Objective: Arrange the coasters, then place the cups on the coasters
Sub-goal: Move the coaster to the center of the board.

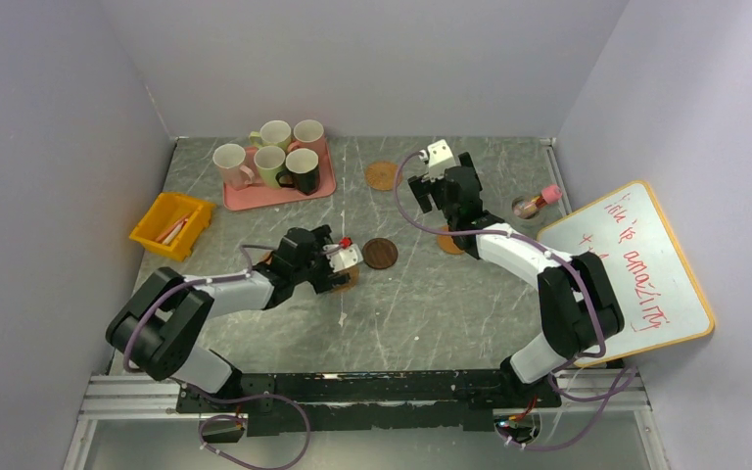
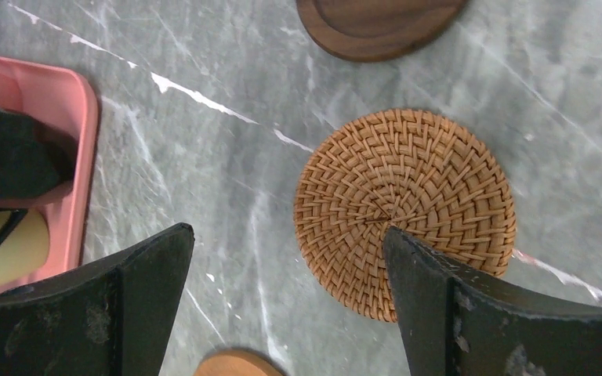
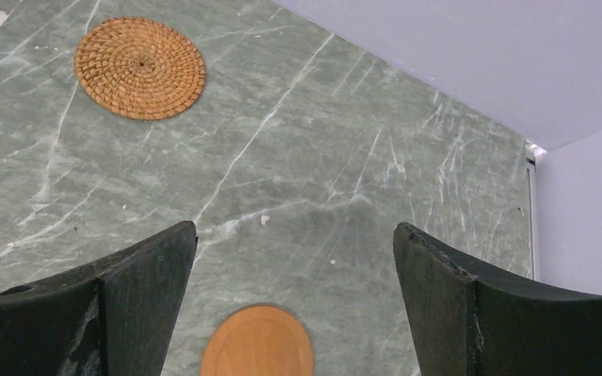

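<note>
Five cups stand on the pink tray (image 1: pixel 245 196) at the back left: two pink (image 1: pixel 230 162), two yellow-green (image 1: pixel 274 134) and one black (image 1: pixel 303 166). My left gripper (image 1: pixel 345 257) (image 2: pixel 286 231) is open and empty, its right finger over the near edge of a woven coaster (image 2: pixel 404 196). Beyond that lies a dark brown coaster (image 1: pixel 380 253) (image 2: pixel 376 23), and a smooth orange one (image 2: pixel 235 364) shows below the jaws. My right gripper (image 1: pixel 425 184) (image 3: pixel 294 227) is open above bare table. A smooth orange coaster (image 3: pixel 257 343) lies under it and a woven coaster (image 1: pixel 382 175) (image 3: pixel 139 68) further off.
A yellow bin (image 1: pixel 171 225) holding small items sits at the left edge. A whiteboard (image 1: pixel 632 269) with red writing leans at the right, with a small pink-lidded jar (image 1: pixel 534 203) beside it. Walls close in the left, back and right.
</note>
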Robot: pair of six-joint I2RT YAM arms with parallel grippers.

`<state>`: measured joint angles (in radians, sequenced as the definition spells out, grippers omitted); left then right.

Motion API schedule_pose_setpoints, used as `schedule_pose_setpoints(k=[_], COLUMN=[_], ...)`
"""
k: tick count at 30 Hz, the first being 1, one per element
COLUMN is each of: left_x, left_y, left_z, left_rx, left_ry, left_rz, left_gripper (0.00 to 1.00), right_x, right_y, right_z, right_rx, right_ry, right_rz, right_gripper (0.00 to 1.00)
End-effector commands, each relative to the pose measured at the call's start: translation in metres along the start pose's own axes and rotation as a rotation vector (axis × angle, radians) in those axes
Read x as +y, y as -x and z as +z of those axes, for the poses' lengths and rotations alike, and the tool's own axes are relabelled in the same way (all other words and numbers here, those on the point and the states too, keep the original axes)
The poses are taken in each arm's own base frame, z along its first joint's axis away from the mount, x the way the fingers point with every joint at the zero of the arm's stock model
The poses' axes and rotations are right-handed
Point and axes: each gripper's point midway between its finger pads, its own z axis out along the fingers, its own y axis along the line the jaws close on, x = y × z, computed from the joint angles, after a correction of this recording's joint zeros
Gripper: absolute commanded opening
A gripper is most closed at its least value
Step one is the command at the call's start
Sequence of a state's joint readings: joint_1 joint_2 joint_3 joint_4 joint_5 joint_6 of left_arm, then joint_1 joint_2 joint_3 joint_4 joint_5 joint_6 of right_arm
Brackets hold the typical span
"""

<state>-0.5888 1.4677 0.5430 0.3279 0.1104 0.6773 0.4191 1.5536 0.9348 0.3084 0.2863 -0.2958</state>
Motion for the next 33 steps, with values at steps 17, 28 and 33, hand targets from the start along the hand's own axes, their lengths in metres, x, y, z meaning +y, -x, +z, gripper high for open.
schedule_pose_setpoints(k=[17,28,33], left_x=[0.047,0.059,0.075], left_y=[-0.059,-0.067,-0.064], left_z=[0.003,-0.001,-0.008], left_rx=[0.293,0.316,0.292], left_ry=[0.201,0.209,0.269], left_rz=[-0.041,-0.092,-0.136], left_gripper=[0.96,0.96,0.96], right_x=[-0.014,-0.012,-0.011], right_y=[0.028,0.026,0.025], right_z=[-0.009,-0.007,-0.007], right_rx=[-0.092,-0.084,-0.081], right_ry=[-0.036,-0.028,-0.025], right_rz=[0.034,0.033,0.03], right_gripper=[1.0,1.0,1.0])
